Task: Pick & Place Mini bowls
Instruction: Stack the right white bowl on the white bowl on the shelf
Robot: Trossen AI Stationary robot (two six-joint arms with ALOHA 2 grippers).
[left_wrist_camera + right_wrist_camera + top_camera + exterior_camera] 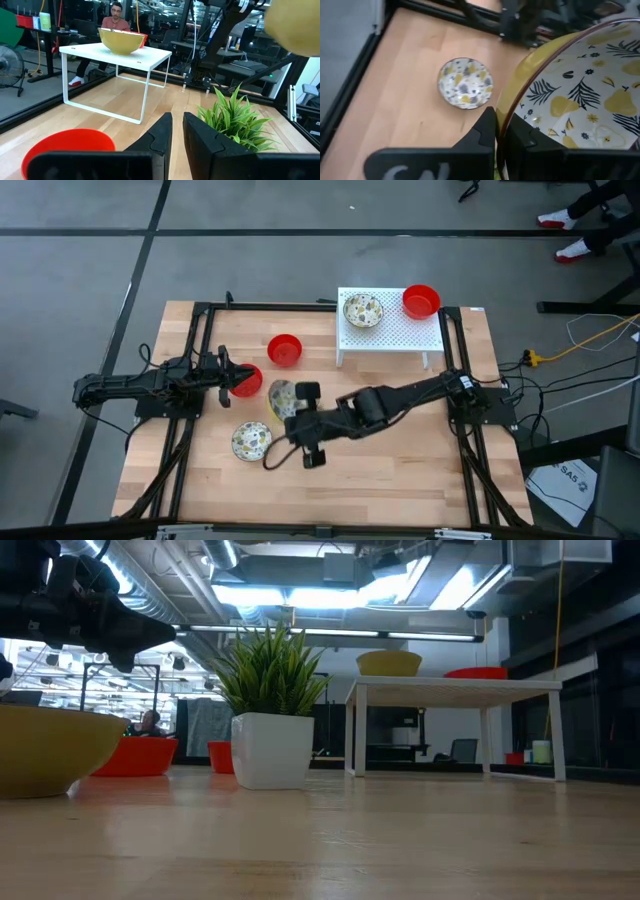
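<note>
My right gripper [501, 125] [286, 404] reaches to the table's middle and is shut on a cream, pear-patterned mini bowl [580, 95] [280, 397] with a yellow outside. A second patterned bowl [251, 441] [465, 82] sits on its base on the table below it. My left gripper [177, 131] [230, 377] is shut in the air, well above a red bowl [246, 381] [70, 147]. Another red bowl [285, 349] rests on the table. A patterned bowl [362, 310] and a red bowl [421, 301] stand on the white stand [395, 333]. My right gripper pinches the patterned bowl's rim [507, 107], one finger [485, 127] on the yellow outside and one [527, 142] inside the hollow. The bowl is lifted clear of the table and tilted steeply, its opening turned sideways.
A small green plant in a white pot [270, 730] [235, 120] stands near the table's middle, close to both grippers. The white stand takes up the far right part of the table. Bare wood [400, 470] lies along the near edge. A person [116, 17] sits beyond the table.
</note>
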